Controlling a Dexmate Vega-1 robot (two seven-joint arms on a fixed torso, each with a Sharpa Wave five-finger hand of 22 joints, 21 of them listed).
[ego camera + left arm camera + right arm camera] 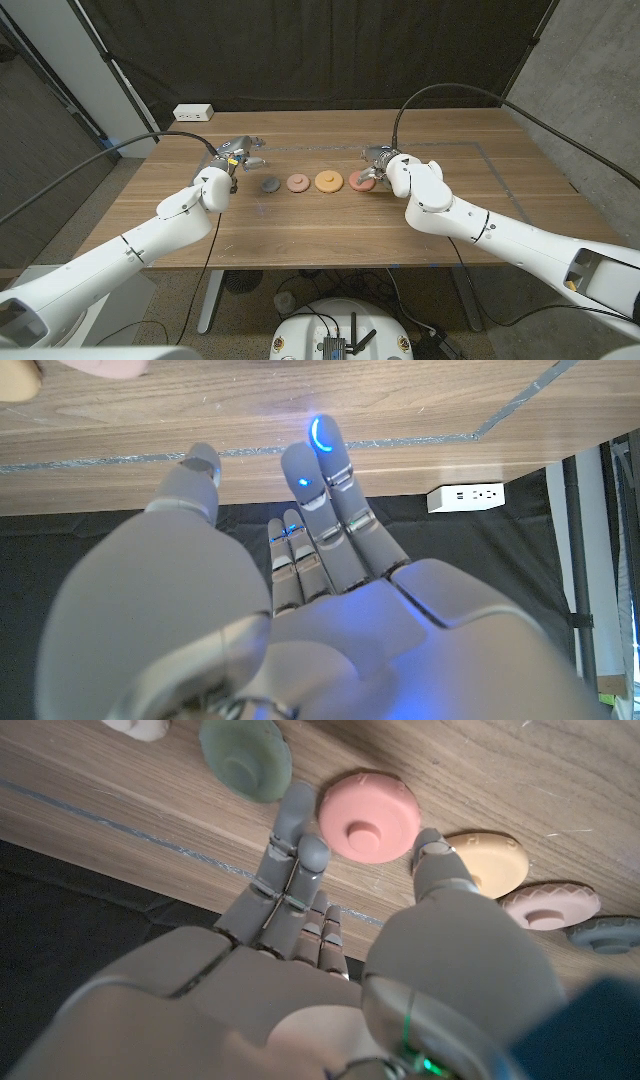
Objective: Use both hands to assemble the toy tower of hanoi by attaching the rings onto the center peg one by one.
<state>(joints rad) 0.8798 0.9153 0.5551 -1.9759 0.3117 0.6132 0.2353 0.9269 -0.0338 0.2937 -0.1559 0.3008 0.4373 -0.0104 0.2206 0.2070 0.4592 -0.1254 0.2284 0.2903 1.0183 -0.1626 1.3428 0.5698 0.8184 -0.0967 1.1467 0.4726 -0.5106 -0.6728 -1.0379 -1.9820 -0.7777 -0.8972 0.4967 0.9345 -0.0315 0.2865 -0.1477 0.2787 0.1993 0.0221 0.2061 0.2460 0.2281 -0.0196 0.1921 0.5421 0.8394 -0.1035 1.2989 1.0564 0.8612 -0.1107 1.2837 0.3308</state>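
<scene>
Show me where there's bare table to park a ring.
The near half of the table, between the two forearms, is bare. So is its far right end. It is crowded along the row from the grey ring to the pink ring, at the right hand.

Six rings lying flat on the table, all loose and none stacked.

The coral-pink ring (pixel 369 817) sits between the fingers (pixel 293 825) and thumb (pixel 432 850) of the right hand (pixel 330 970). Its raised hub faces up, and both tips are just beside its rim; whether they touch it cannot be told. The green ring (pixel 245 757) lies just beyond the fingertips on the finger side, apart from the pink one. On the thumb side three more run in a row, each near the next without touching: the orange ring (pixel 490 863) just beside the thumb, then the pale pink ring (pixel 550 905), then the smaller grey-blue ring (pixel 608 933), farthest from the fingers.
</scene>
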